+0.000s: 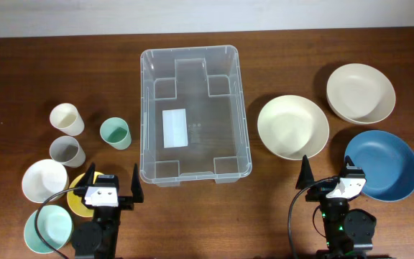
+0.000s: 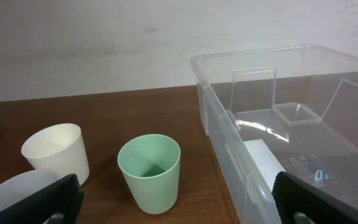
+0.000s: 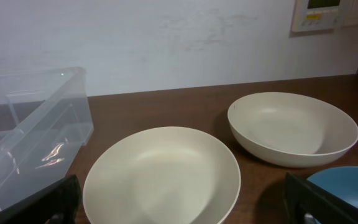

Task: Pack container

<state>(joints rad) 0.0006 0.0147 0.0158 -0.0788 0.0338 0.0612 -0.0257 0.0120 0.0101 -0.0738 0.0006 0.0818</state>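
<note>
**Packing not begun: both arms parked, container bare**

The container [image 1: 195,115] sits mid-table and holds nothing but its own white label [image 1: 175,127]. By my reading this is the opening step, with no piece picked. The left gripper [image 1: 113,176] and right gripper [image 1: 328,173] hang near the container's front corners, each with fingers spread wide and nothing between them.

Left of the container there are three cups: cream [image 1: 67,119], grey [image 1: 67,151] and green [image 1: 115,133]. With them are a white bowl [image 1: 44,180], a mint bowl [image 1: 47,229] and a yellow dish [image 1: 78,203], partly hidden. Right of the container there are three wide bowls: two cream [image 1: 292,127] [image 1: 360,93] and one blue [image 1: 382,165].

The next move probably calls for reaching to a near piece, pinching its rim, and lifting it clear over the container's wall.
</note>
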